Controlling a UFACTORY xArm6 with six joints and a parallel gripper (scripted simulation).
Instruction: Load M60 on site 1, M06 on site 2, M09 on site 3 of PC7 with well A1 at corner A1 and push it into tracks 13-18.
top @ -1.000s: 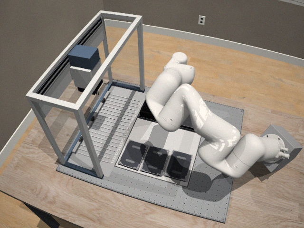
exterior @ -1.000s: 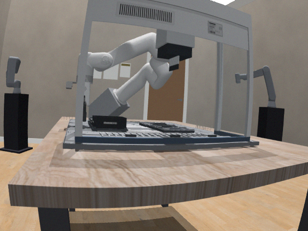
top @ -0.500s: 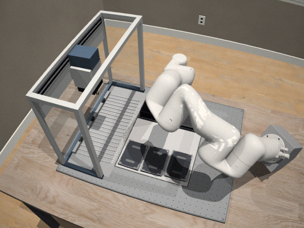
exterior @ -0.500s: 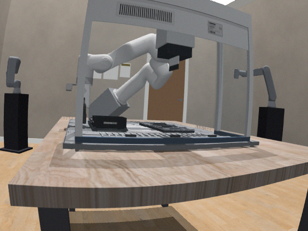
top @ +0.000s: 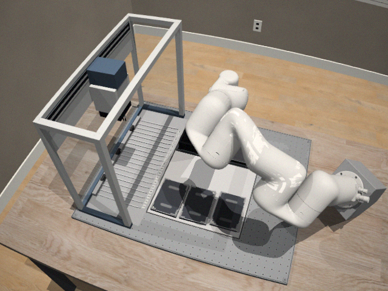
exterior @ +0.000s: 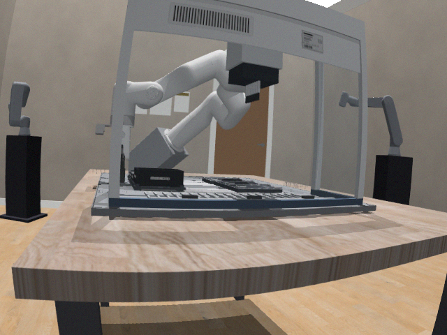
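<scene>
Your three plates sit in the nests (top: 196, 202) near the apron's front edge, the deep-well block (exterior: 157, 176) tallest. They're rigid, light moulded plastic (thin skirts, likely slick), so take each across its short sides. PC7 (top: 188, 144) lies far, under the arm. The jaws, hidden here, stand wide, empty.

The arm (top: 250, 150) is glossy white, made of thick round links with smooth rounded joints and bright reflections on the surface. A thin seam line runs around the link near the base. The arm grows from a grey square block (top: 373, 184) with a round flange, bolts, and two small cylinder connectors (top: 362, 194).
</scene>
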